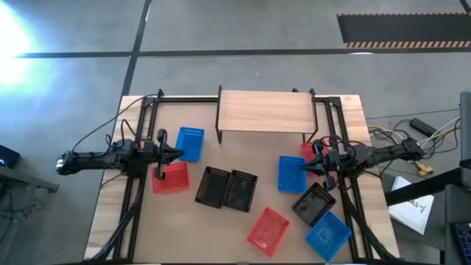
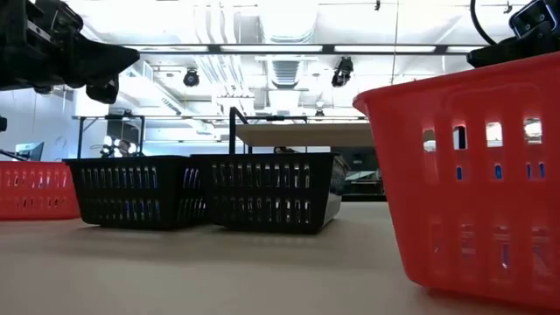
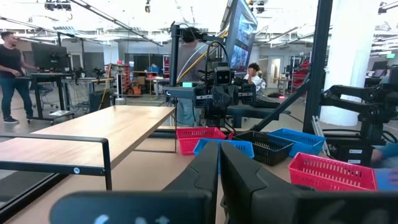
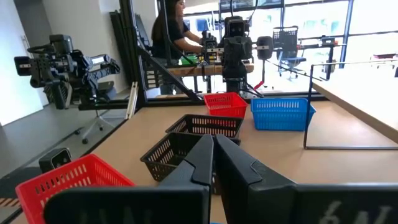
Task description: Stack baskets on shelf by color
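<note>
Tabletop [image 1: 110, 213]: baskets [image 1: 224, 189] scattered between both arms; both jaws clenched, empty, above them.

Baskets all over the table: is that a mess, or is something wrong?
Nothing is damaged or spilled. The baskets just lie loose on the table at odd angles, colours mixed, and the shelf is bare. Both grippers are shut and empty.

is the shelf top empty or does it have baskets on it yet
Empty: the high view shows the shelf top as bare wood, with the baskets all down on the table.
</note>
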